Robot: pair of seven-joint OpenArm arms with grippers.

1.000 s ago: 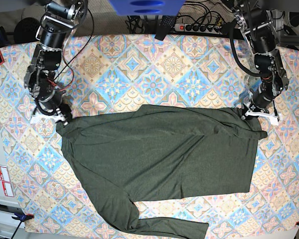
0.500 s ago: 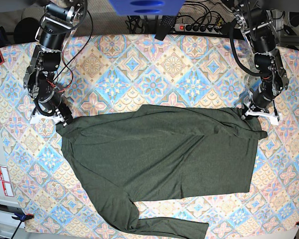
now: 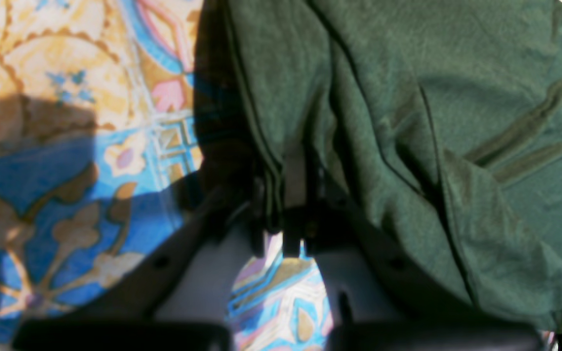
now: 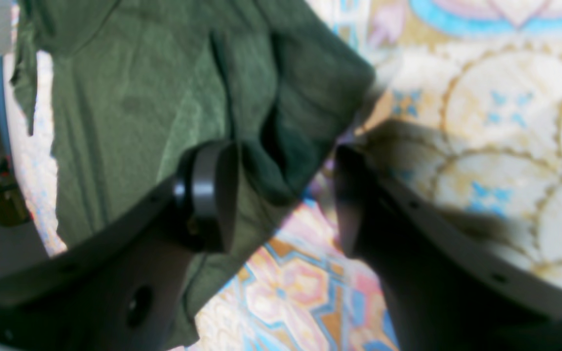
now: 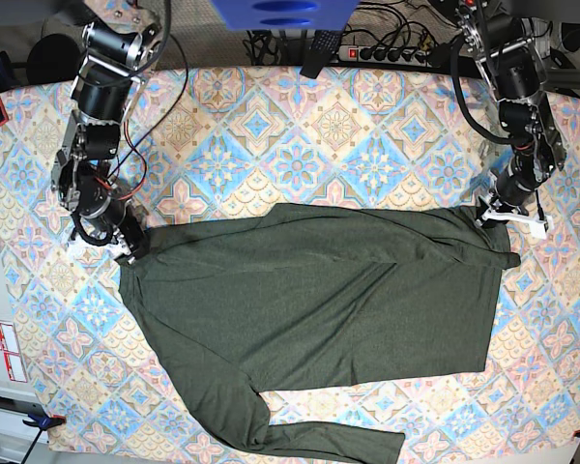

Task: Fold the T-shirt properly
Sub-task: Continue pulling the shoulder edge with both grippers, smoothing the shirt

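Risk: T-shirt [image 5: 309,309] lies spread on tablecloth [image 5: 300,135], my left gripper [image 3: 286,234] clamped on its corner, right gripper [image 4: 281,195] jaws apart astride opposite corner — uneven pull'd skew fabric.

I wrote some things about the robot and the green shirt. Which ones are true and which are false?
1. The T-shirt lies on a patterned tablecloth. True.
2. The left gripper is shut on the shirt's edge. True.
3. The right gripper is squeezed shut. False: its jaws stand open around a shirt corner.
4. The shirt is bright red. False: it is dark olive green.
5. One sleeve lies along the near edge. True.
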